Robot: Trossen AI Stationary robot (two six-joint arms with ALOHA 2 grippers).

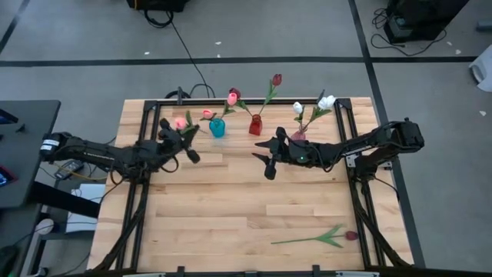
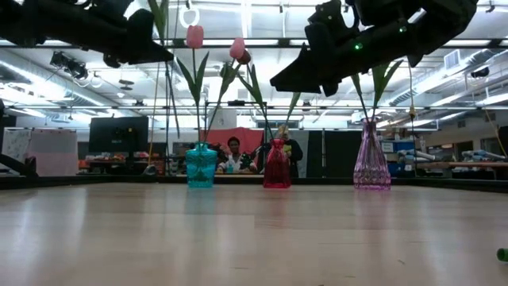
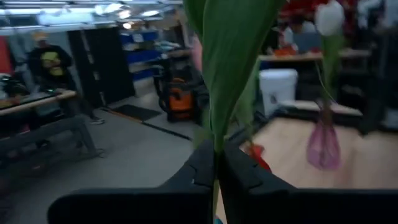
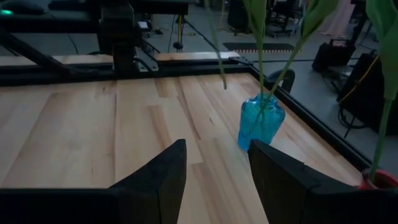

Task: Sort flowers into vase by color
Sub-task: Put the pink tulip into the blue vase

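A: Start with the table (image 1: 231,208). What does the overhead camera give that the others miss?

B: Both arms at once, and a dark red tulip (image 1: 319,238) lying flat near the front right corner, well apart from everything. The level camera catches only a speck at its edge there.

A: And the arms?

B: The left gripper (image 1: 178,137) is up by the back edge, just beside the blue vase (image 1: 217,128). Its wrist camera shows the fingers (image 3: 239,177) pinched on a green stem with a broad leaf; overhead, a pink tulip (image 1: 180,122) sits at that gripper. The right gripper (image 1: 269,154) hangs over mid-table; its wrist view shows the fingers (image 4: 161,171) spread with bare wood between them.

A: The vases?

B: Three in a row along the back. The blue one holds pink tulips (image 1: 231,98). The red vase (image 1: 255,124) holds dark red tulips (image 1: 277,79). The clear pink vase (image 2: 371,165) on the right holds white tulips (image 1: 326,101).

A: Anything else the level view shows?

B: People (image 2: 232,151) in the room behind the vases.
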